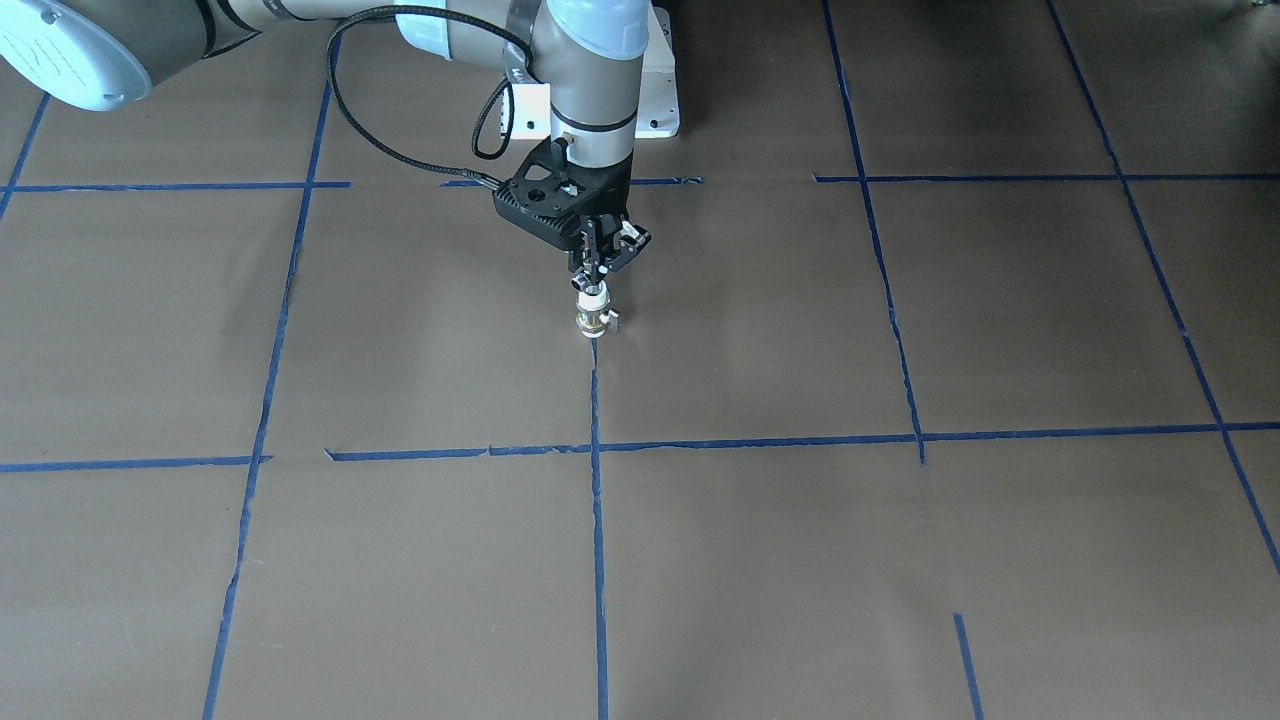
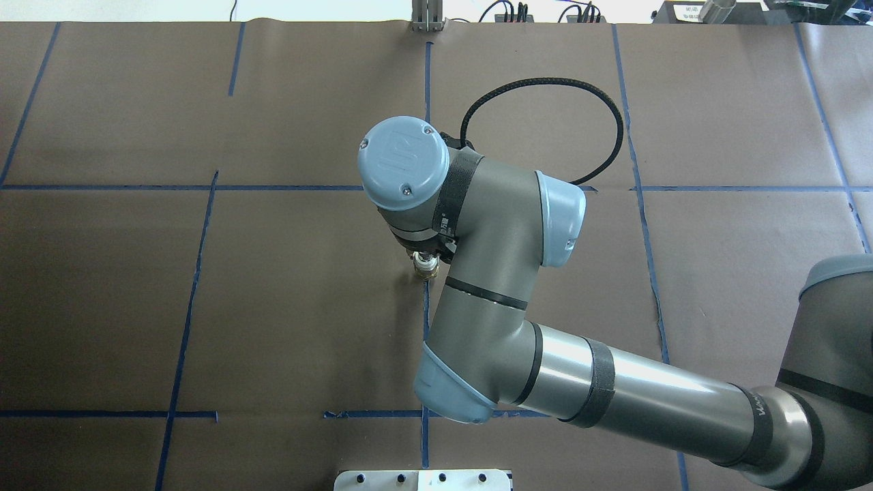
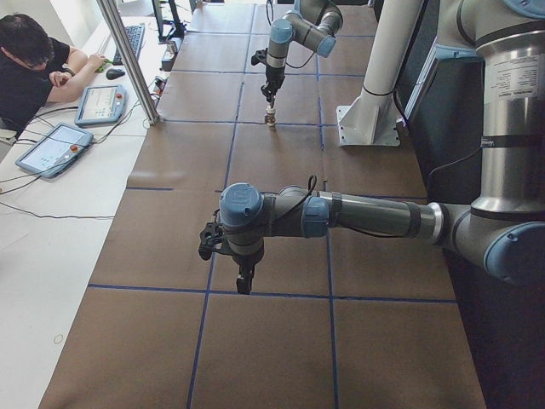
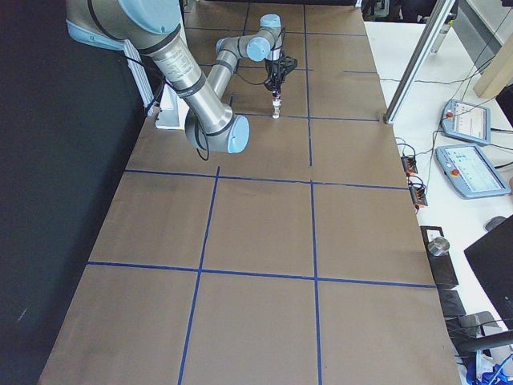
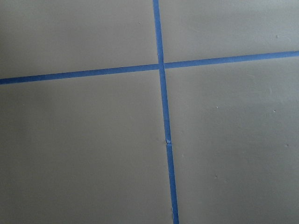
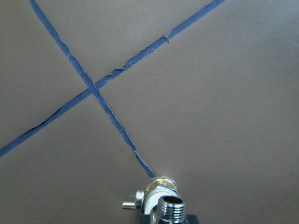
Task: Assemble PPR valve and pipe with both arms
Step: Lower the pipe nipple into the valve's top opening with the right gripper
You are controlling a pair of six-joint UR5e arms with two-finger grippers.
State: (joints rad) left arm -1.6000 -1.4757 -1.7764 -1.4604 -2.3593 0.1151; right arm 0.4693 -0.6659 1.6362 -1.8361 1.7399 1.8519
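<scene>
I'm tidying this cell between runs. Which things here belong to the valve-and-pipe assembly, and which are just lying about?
Job in hand: white-ended brass PPR valve; small chrome pipe fitting atop it, held by the right gripper; left gripper, hovering elsewhere over the table.
Lying about: grey touchscreen pendant; black keyboard; small metal cylinder.

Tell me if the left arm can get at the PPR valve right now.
Probably yes, with a long reach: the left gripper hangs far from the PPR valve, with only table between. The right gripper grips the pipe atop it.
</scene>
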